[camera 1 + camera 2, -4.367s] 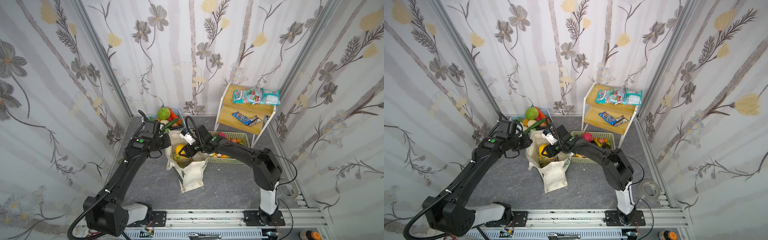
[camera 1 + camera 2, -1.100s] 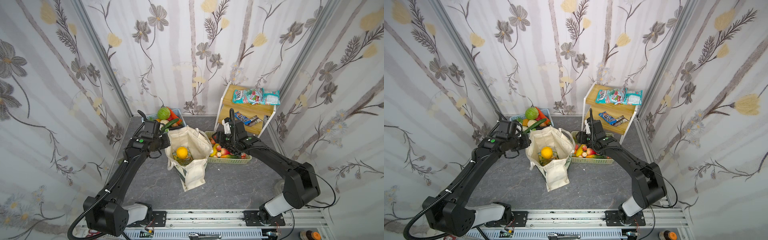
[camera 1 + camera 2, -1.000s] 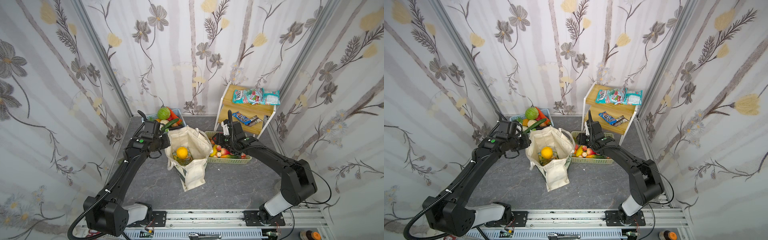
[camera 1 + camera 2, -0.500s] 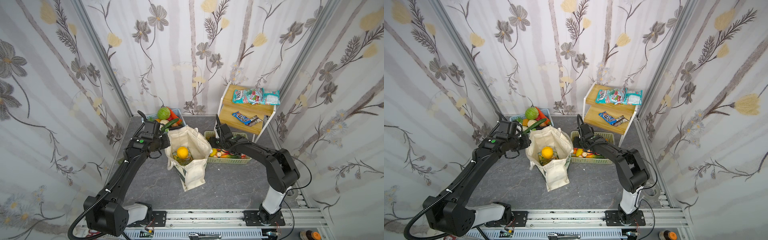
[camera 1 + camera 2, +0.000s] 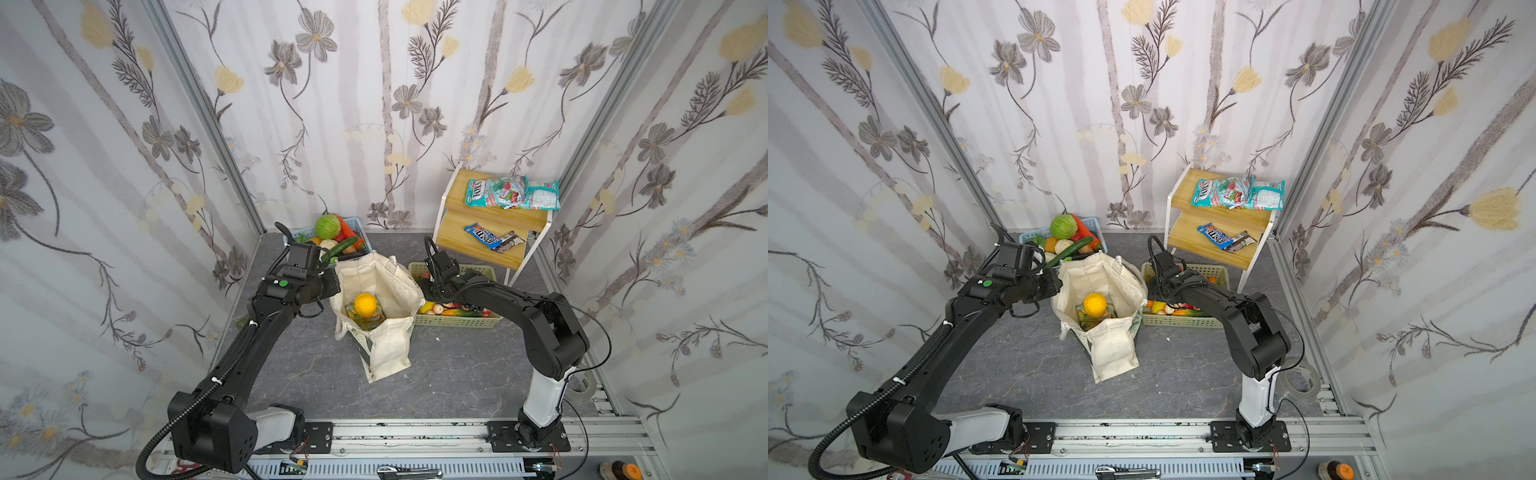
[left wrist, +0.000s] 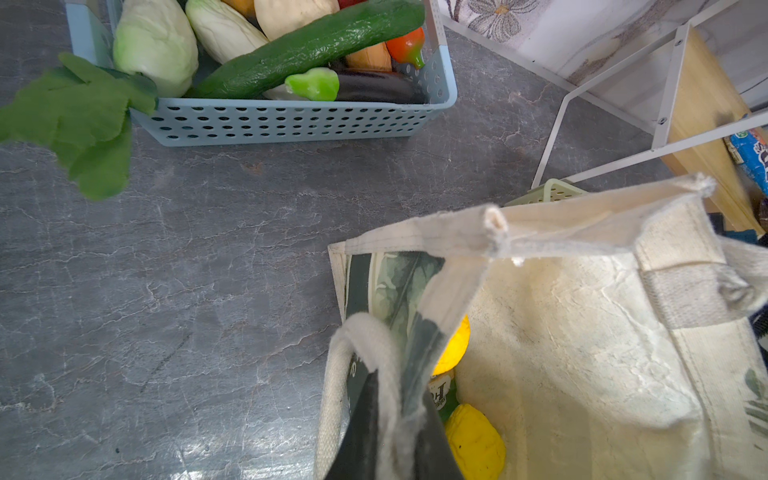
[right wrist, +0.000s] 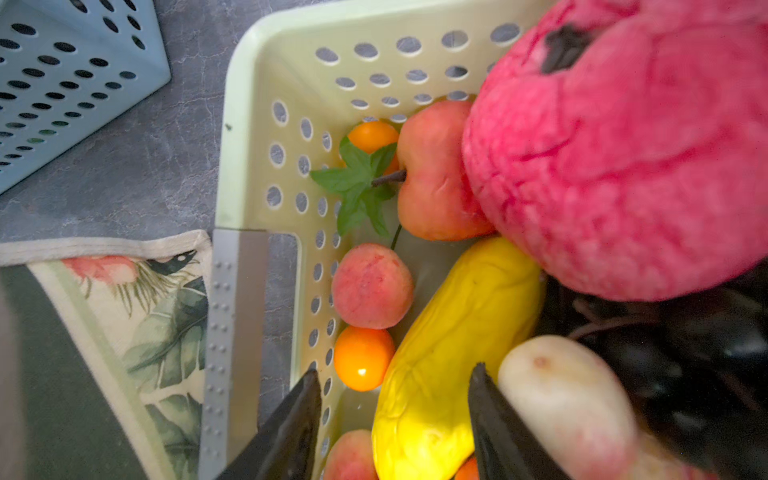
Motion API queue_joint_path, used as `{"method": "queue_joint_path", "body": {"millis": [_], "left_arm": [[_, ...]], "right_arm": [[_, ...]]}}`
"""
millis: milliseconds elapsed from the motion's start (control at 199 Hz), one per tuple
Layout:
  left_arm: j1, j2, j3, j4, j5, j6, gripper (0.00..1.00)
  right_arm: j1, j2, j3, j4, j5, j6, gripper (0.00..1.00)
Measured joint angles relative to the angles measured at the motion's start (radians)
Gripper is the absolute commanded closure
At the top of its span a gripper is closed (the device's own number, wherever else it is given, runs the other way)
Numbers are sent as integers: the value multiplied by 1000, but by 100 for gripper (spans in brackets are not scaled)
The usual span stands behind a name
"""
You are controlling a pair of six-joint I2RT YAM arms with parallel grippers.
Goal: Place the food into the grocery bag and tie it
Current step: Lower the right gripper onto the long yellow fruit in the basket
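left gripper [image 6: 395, 436] clenches the rim of the cream canvas leaf-print grocery bag [image 5: 390, 353], propping its mouth wide for loading; a round orange [image 5: 365, 304] lies inside. at the bag's 3 o'clock, right gripper [image 7: 395, 372] straddles, unclenched, a yellow oblong plastic fruit [image 7: 449, 353] in the pale green plastic basket [image 7: 257, 124].

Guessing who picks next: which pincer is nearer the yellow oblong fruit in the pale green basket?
Right. The right pincer is open directly over the yellow oblong fruit, jaws either side of it. The left pincer is across the grocery bag, shut on its edge.
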Motion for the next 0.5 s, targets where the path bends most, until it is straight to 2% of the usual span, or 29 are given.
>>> {"method": "queue_joint_path", "body": {"millis": [502], "left_arm": [[1, 2, -2, 5, 4, 0, 100]], "right_arm": [[42, 77, 92, -124, 185, 27, 36]]}}
